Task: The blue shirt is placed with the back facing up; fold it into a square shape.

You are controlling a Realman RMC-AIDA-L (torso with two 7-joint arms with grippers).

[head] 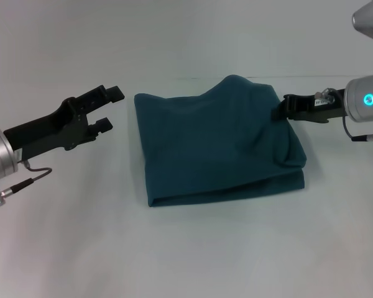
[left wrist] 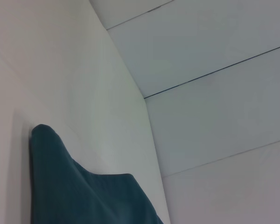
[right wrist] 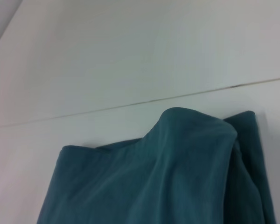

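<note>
The blue shirt (head: 217, 146) is soft matt cloth, plain, with gentle creases and rounded folded edges. The bench (head: 186, 254) under it looks smooth, white and matt. The left hand (head: 104, 108) is matt black, plastic by the look; its arm ends in brushed silver metal. The right hand (head: 278, 110) is also dull black.

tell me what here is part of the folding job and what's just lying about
Part of the job:
- blue shirt, folded to a rough square, far right corner raised
- right gripper, at that raised corner
- left gripper, open, apart from the shirt's left edge

Just lying about:
- no loose items visible; only the white table under the shirt
</note>
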